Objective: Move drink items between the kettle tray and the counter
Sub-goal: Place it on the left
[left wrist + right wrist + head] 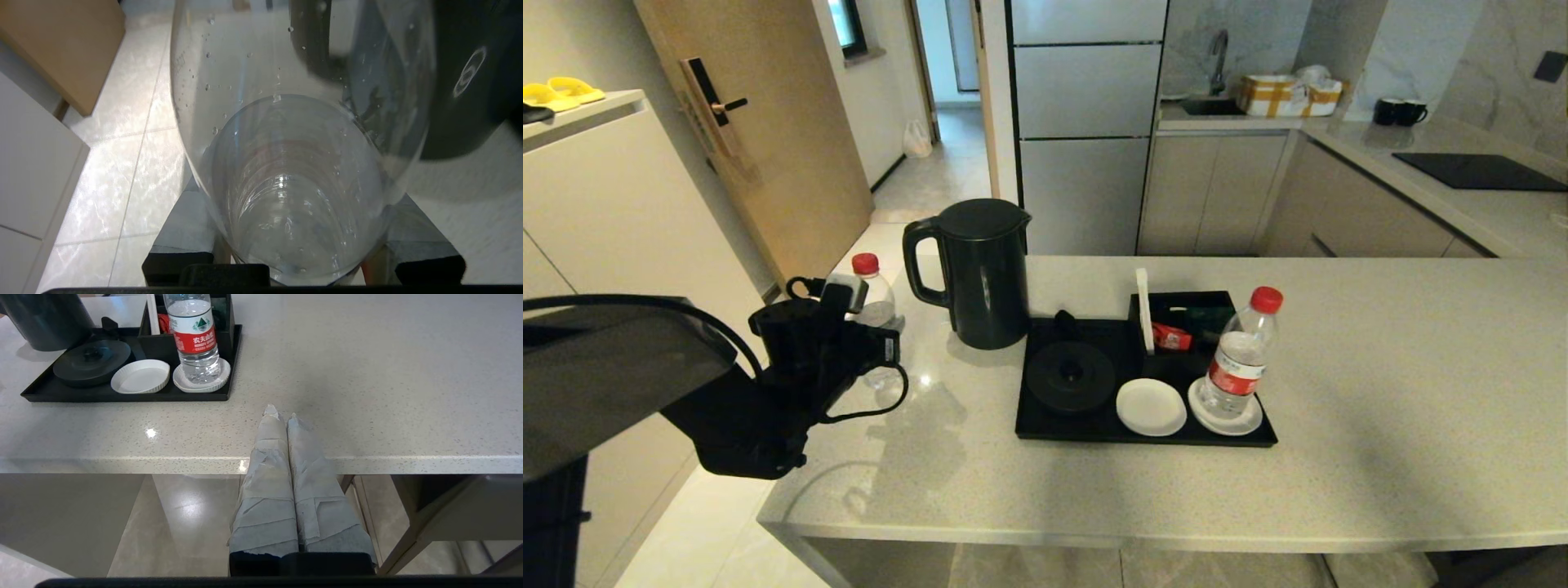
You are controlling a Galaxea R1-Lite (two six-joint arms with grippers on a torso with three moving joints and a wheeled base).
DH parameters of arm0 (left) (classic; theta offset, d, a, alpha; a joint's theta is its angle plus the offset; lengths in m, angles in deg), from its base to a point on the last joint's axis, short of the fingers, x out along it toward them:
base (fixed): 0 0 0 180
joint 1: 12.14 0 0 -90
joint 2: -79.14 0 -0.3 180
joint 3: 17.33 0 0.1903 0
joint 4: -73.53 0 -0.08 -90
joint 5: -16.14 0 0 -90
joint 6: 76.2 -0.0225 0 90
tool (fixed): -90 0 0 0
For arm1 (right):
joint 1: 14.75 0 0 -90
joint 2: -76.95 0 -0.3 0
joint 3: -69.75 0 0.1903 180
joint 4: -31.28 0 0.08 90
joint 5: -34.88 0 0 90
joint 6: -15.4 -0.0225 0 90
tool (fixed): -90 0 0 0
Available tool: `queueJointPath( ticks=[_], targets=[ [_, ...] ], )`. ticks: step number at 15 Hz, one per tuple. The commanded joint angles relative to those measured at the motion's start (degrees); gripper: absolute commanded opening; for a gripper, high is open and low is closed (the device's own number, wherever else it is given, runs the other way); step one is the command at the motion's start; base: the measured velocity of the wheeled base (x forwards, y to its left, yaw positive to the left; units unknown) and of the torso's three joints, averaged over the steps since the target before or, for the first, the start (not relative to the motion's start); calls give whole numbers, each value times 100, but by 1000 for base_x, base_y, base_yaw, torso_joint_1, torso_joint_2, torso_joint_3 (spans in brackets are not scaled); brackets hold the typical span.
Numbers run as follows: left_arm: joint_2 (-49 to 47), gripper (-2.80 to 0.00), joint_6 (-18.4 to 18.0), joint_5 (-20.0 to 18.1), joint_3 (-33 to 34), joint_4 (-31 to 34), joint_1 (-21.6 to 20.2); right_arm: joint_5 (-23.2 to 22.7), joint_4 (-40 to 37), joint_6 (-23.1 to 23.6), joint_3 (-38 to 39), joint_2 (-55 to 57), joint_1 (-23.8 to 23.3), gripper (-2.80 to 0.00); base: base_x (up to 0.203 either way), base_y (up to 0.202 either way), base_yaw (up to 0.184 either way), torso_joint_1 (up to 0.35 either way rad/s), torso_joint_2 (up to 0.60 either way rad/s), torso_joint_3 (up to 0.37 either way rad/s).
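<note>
A clear water bottle (pixel 869 296) with a red cap stands upright at the counter's (pixel 1380 408) left edge. My left gripper (pixel 874 328) is shut on its body. In the left wrist view the bottle (pixel 300 171) fills the space between the taped fingers (pixel 184 222). I cannot tell whether it rests on the stone. The black kettle (pixel 976 273) stands on the counter just left of the kettle tray (pixel 1045 429), off its round base (pixel 1070 376). A second bottle (pixel 1245 355) stands on the tray's right saucer (pixel 1241 425). The left saucer (pixel 1150 406) is bare. My right gripper (pixel 282 412) is shut and holds nothing, at the counter's front edge (pixel 122 465).
Sachets (pixel 1172 336) and a white card (pixel 1143 310) sit in the tray's rear compartment. Behind lies a farther counter with a black hob (pixel 1478 171), two dark mugs (pixel 1398 111) and a sink. A door and a white cabinet stand at the left, beyond the counter's end.
</note>
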Motion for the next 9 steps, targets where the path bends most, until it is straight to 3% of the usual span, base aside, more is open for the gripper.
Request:
queueJointPath(
  ticks=[1, 6, 9],
  targets=[
    [-524, -280, -4, 22, -87, -73, 39, 0, 0, 0, -9, -9, 1, -280, 0, 0, 0, 0, 0, 0],
    [-861, -280, 1, 160, -260, -79, 42, 0, 0, 0, -9, -9, 1, -280, 0, 0, 0, 0, 0, 0],
    [-866, -280, -7, 529, -306, -79, 19, 0, 0, 9, 0, -9, 1, -280, 0, 0, 0, 0, 0, 0]
  ],
)
